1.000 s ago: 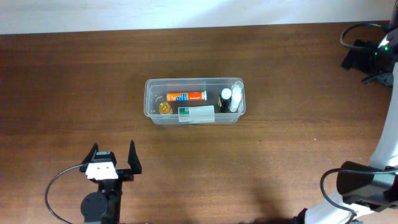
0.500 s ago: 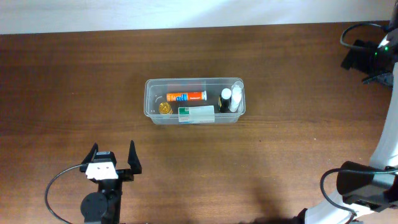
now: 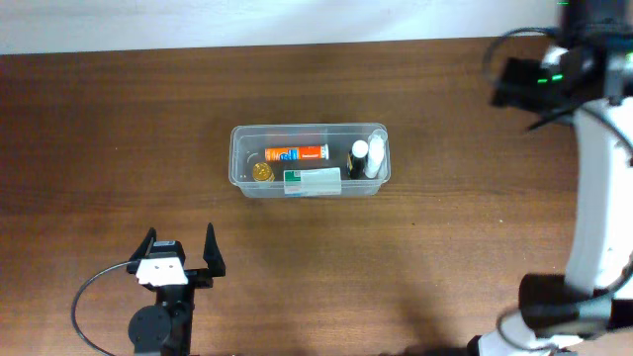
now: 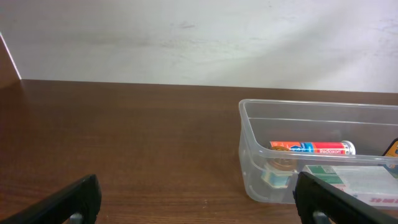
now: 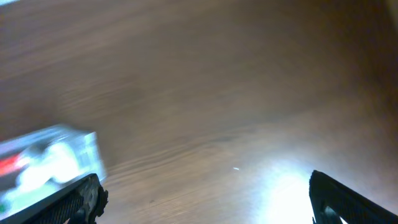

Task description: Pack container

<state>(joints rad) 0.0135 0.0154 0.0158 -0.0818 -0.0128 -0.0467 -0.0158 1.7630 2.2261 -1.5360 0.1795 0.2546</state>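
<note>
The clear plastic container (image 3: 234, 158) stands at the table's middle. In it lie an orange tube (image 3: 296, 153), a gold round item (image 3: 261, 171), a white-and-green carton (image 3: 312, 181), and a black bottle (image 3: 358, 158) beside a white bottle (image 3: 375, 158). My left gripper (image 3: 179, 247) is open and empty near the front edge, left of the container. Its wrist view shows the container (image 4: 244, 134) ahead to the right with the tube (image 4: 311, 148) inside. My right gripper (image 3: 514, 81) is open and empty, high at the back right. Its blurred wrist view shows the container (image 5: 50, 155) at the left edge.
Brown wooden table (image 3: 119, 129) with a pale wall along the back edge. The white right arm (image 3: 593, 198) runs down the right side. A cable (image 3: 89, 297) loops by the left gripper's wrist.
My right arm has swung left from the table's far right edge towards the container's side. The left gripper and the container's contents have not moved.
</note>
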